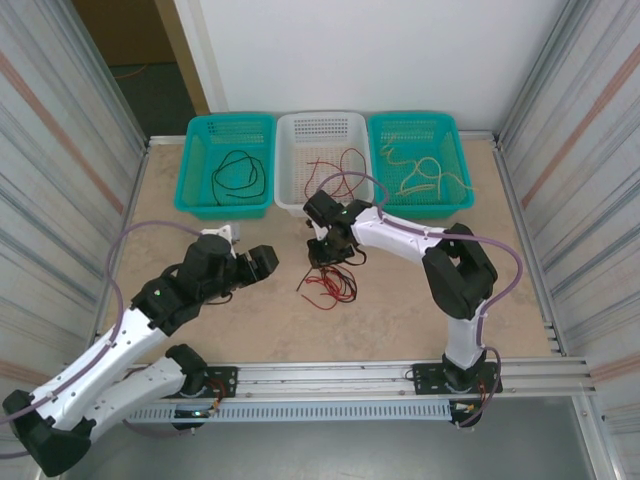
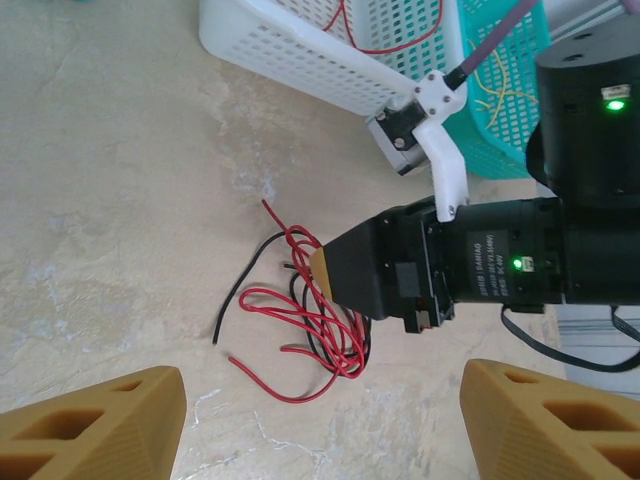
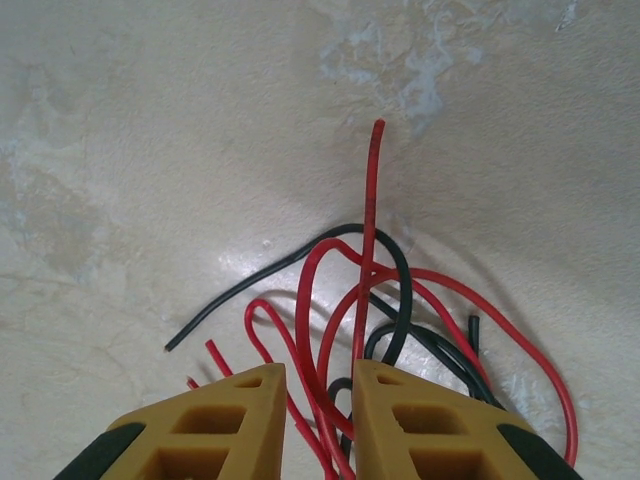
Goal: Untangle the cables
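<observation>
While the red & black cables (image 1: 330, 284) lie tangled on the table (image 1: 400, 310), near the white basket (image 1: 300, 125), the right end effector (image 3: 320, 372) sits low over the pile w/ its fingers nearly together & red strands running between them. Can't tell if they're actually pinched. Left end effector (image 2: 322, 385) hovers just beside the tangle, released, fingers wide apart, nothing in it.

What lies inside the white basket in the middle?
Thin red cables lie loose in the white basket. The right arm covers part of its near edge, so anything there is hidden.
</observation>
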{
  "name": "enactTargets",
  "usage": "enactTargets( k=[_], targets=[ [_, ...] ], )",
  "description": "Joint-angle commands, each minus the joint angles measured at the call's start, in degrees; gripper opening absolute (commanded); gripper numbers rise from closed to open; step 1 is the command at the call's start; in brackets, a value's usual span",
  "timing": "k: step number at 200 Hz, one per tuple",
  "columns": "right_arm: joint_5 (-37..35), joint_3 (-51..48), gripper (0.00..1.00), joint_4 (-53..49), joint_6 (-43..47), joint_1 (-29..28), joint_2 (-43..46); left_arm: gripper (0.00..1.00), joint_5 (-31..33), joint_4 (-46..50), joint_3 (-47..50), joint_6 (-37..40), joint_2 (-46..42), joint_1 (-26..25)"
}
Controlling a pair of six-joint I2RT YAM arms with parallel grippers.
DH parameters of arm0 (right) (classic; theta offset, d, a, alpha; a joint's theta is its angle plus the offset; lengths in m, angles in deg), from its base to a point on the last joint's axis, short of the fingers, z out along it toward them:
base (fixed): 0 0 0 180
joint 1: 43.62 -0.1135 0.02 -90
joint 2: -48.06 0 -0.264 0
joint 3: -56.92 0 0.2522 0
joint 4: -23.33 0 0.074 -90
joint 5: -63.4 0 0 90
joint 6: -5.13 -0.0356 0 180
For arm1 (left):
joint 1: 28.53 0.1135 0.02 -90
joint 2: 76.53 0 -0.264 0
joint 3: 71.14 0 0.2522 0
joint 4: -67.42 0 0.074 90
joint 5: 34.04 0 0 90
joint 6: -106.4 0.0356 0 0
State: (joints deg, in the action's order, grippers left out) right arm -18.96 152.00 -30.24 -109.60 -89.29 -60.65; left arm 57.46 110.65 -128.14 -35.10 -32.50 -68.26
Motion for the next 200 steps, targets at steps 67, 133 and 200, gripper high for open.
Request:
enactTargets(
  k=[67, 133, 200],
  targets=[
    [-0.5, -11.3, 0.37, -2.8, -0.3, 5.4, 11.7, 0.73, -4.5, 3.3, -2.9, 2.7, 0.2, 8.2],
    [2.9, -13.6, 0.3, 1.4, -1.4, 5.1, 7.3, 0.73, -4.4, 5.4, -3.5, 2.6, -0.6, 8.4],
    [4.5, -13.4, 0.29, 2.9, -1.5, 4.6, 5.6, 0.71, -6.4, 3.2, -3.8, 2.0, 1.6, 8.4]
  ],
)
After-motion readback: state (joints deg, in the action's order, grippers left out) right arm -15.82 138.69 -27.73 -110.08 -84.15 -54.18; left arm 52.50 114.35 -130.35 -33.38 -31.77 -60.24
